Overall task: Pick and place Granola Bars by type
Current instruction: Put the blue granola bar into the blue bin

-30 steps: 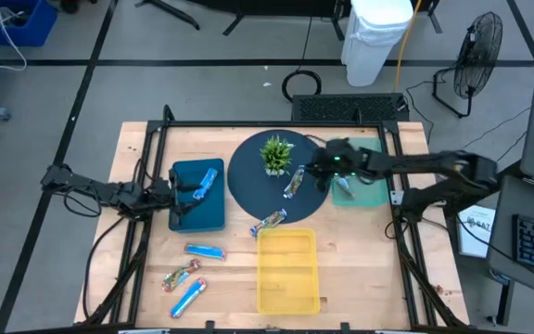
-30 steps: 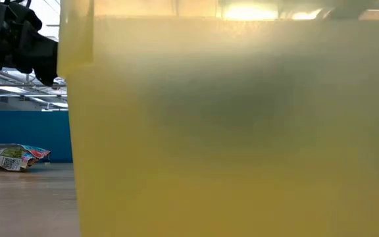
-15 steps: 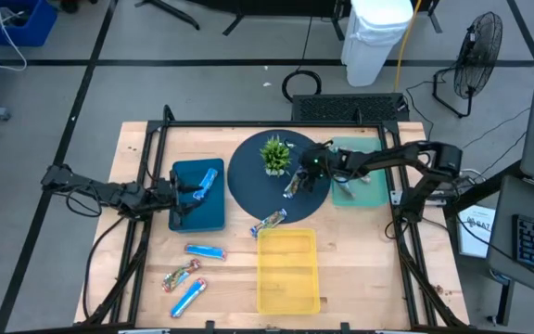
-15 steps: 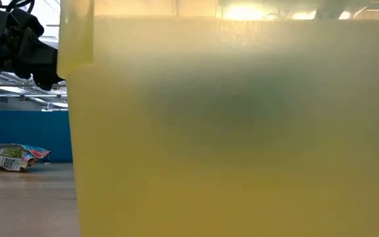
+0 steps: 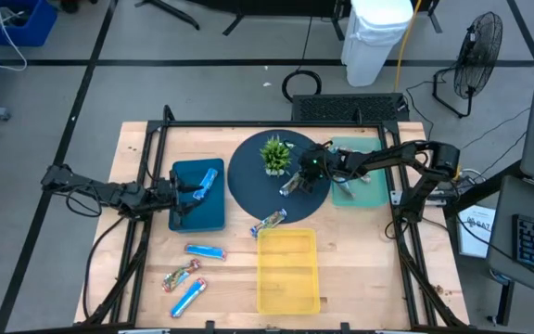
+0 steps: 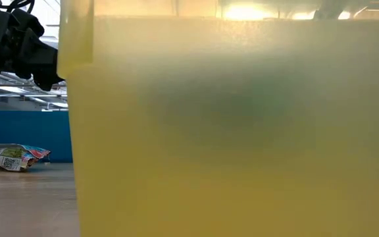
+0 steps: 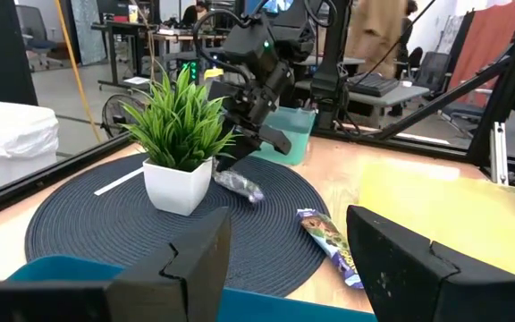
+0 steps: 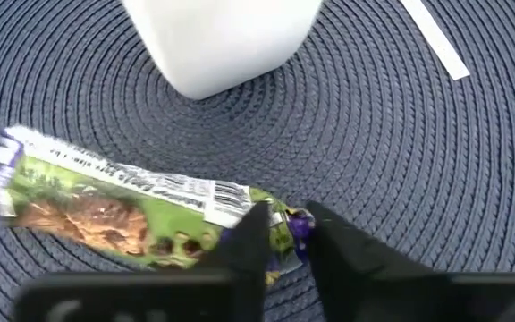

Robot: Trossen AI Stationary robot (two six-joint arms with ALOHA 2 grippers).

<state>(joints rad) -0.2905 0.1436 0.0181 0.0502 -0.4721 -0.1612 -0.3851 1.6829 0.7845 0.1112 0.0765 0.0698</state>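
plant and granola bar on mat.

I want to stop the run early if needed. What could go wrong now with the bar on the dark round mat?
1. The right gripper pinches only the end of the green bar, so the bar may slip out or tear when lifted.
2. The bar lies close beside the white pot of the plant; lifting could bump the pot and tip it.
3. The left gripper waits open over the blue tray, away from this work.
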